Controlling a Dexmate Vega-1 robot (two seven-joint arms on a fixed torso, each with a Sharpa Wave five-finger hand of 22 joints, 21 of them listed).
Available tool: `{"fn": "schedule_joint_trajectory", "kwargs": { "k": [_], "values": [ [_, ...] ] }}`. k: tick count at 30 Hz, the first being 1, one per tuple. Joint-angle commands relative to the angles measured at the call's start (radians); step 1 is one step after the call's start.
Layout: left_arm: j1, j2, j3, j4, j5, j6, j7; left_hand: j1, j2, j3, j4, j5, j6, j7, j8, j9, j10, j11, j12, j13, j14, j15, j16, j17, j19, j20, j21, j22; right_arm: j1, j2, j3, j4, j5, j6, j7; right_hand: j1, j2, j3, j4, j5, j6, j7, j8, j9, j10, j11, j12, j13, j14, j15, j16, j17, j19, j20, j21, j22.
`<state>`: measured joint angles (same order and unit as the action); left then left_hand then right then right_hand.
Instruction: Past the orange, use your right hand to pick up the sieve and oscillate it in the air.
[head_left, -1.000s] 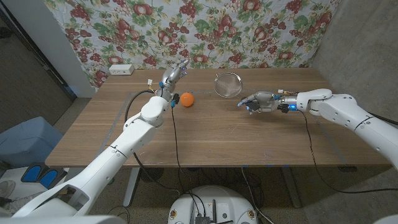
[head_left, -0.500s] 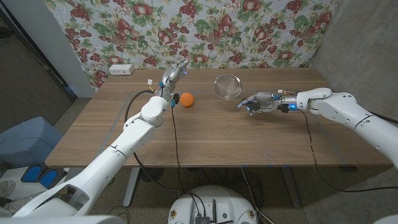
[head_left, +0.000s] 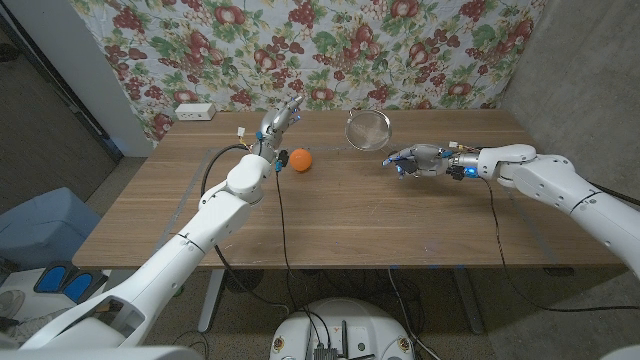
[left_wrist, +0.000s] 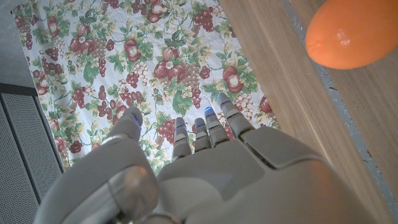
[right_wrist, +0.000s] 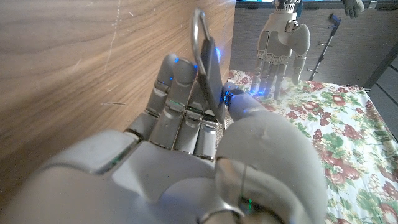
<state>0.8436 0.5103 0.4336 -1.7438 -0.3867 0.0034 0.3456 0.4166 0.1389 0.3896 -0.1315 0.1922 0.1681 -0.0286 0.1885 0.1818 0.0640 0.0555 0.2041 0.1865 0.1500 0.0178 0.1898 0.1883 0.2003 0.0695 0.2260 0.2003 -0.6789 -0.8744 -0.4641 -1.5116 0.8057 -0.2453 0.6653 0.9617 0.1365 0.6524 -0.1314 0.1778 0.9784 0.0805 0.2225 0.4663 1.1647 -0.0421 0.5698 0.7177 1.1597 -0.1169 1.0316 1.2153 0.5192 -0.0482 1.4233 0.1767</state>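
Note:
The metal mesh sieve (head_left: 368, 128) hangs tilted above the table's far middle. My right hand (head_left: 418, 160) grips its handle, and the right wrist view shows the handle's flat metal loop (right_wrist: 203, 50) pinched between thumb and fingers of that hand (right_wrist: 186, 149). The orange (head_left: 300, 159) lies on the wood to the sieve's left, large in the left wrist view (left_wrist: 351, 31). My left hand (head_left: 280, 120) is raised just behind the orange with fingers stretched out and nothing in it (left_wrist: 186, 162); it also appears far off in the right wrist view (right_wrist: 283, 40).
A white box (head_left: 193, 111) sits at the table's far left corner and a small white piece (head_left: 243, 131) lies near my left hand. Black cables (head_left: 282, 215) run along both arms. A floral cloth (head_left: 330, 50) hangs behind the table (head_left: 330, 225).
The sieve has risen a little and shifted slightly right in my right hand. That hand has edged upward. The left arm and the orange have stayed put.

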Motion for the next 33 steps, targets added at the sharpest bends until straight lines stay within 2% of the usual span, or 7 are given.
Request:
{"fn": "schedule_joint_trajectory", "kwargs": {
  "k": [1,6,12,33],
  "values": [
    [-0.005,-0.004,0.001,0.015,-0.008,-0.016,-0.014,-0.01,0.002,0.009,-0.001,-0.002,0.003,0.004,-0.001,0.001,0.0,0.01,-0.002,0.003,-0.006,0.003,0.002,0.001,-0.004,0.002,0.001,0.002,-0.042,0.047,0.048,0.044,0.051,0.123,0.019,0.002,0.026,0.004,0.013,0.008,-0.001,-0.012,-0.004,0.003,-0.027,-0.024,-0.007,0.005,0.031,-0.101,-0.011,-0.003,-0.018,-0.15,-0.01,0.004],
    [-0.005,-0.005,-0.001,0.019,-0.01,-0.022,-0.017,-0.013,0.003,0.01,-0.001,-0.002,0.004,0.004,-0.001,0.001,0.001,0.009,-0.002,0.003,-0.007,0.005,0.002,0.002,-0.007,0.003,0.0,0.001,-0.049,0.089,0.068,0.093,0.086,0.193,0.071,-0.005,0.025,0.001,0.016,0.011,-0.004,-0.022,-0.005,0.002,-0.037,-0.026,-0.015,0.007,0.008,-0.102,-0.032,-0.016,-0.035,-0.15,-0.016,0.003],
    [-0.007,-0.006,-0.002,0.026,-0.014,-0.027,-0.021,-0.016,0.004,0.011,-0.001,-0.002,0.005,0.004,0.0,0.001,0.0,0.007,-0.002,0.003,-0.007,0.005,0.002,0.002,-0.007,0.003,0.0,0.001,-0.043,0.115,0.077,0.127,0.103,0.229,0.114,-0.016,0.024,-0.005,0.021,0.015,-0.005,-0.041,-0.003,0.005,-0.044,-0.034,-0.022,0.012,-0.007,-0.103,-0.049,-0.02,-0.058,-0.15,-0.025,0.003],
    [-0.022,-0.009,0.001,0.044,-0.019,-0.027,-0.03,-0.026,0.006,0.016,-0.002,-0.003,0.005,0.005,-0.001,0.001,0.0,0.007,-0.003,0.003,-0.007,0.005,0.003,0.002,-0.009,0.003,0.001,0.001,-0.02,0.113,0.063,0.131,0.083,0.196,0.107,-0.026,0.026,-0.014,0.024,0.021,-0.009,-0.05,-0.004,0.003,-0.05,-0.04,-0.035,0.02,-0.02,-0.104,-0.074,-0.022,-0.083,-0.149,-0.032,0.005]
  ]
}}
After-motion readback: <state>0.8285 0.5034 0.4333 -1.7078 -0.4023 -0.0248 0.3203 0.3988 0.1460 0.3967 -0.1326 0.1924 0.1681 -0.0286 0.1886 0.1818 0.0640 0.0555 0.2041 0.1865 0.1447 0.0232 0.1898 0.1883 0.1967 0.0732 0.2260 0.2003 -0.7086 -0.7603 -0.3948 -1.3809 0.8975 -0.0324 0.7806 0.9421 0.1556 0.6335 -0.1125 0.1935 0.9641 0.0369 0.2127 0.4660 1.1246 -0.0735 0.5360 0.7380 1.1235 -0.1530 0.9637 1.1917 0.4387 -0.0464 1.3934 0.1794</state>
